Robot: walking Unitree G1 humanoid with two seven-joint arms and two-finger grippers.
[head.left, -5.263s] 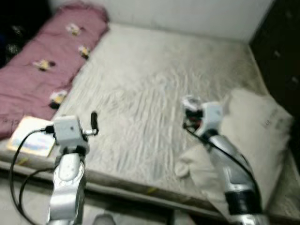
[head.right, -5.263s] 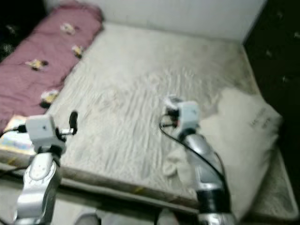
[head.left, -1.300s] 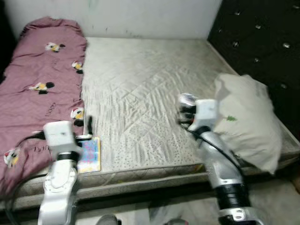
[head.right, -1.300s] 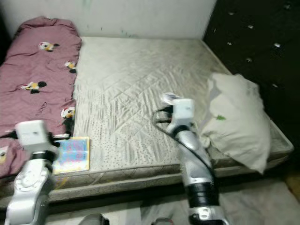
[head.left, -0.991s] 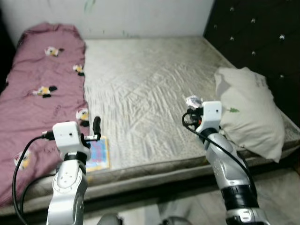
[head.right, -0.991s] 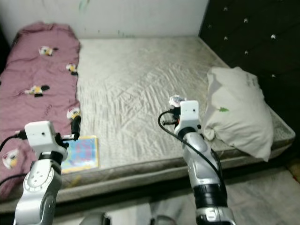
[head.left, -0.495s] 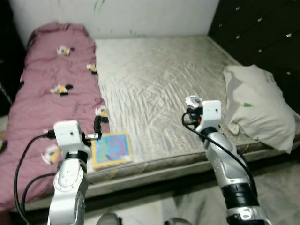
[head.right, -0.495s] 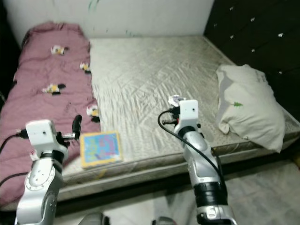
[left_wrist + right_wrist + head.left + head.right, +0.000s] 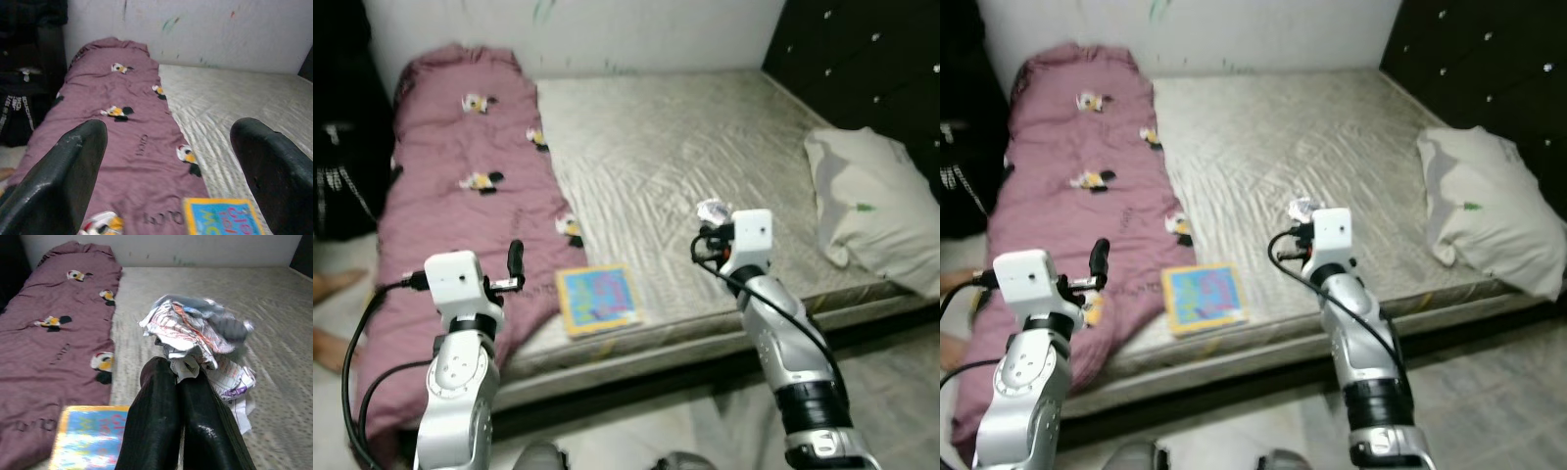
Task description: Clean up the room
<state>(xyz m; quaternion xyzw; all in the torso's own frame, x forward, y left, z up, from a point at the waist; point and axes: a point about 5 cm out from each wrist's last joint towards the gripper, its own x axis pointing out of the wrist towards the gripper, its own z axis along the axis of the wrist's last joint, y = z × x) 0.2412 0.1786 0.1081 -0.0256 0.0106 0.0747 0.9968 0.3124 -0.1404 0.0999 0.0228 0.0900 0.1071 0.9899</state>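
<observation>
Crumpled wrapper was pinched between the closed fingers of the right hand, held in the air above the bed near its front edge. Left hand was raised with fingers spread wide apart and nothing between them, over the maroon blanket along the bed's left side. Colourful book lay flat on the mattress just beside the blanket's edge. Pale pillow rested at the bed's right side by the dark headboard.
</observation>
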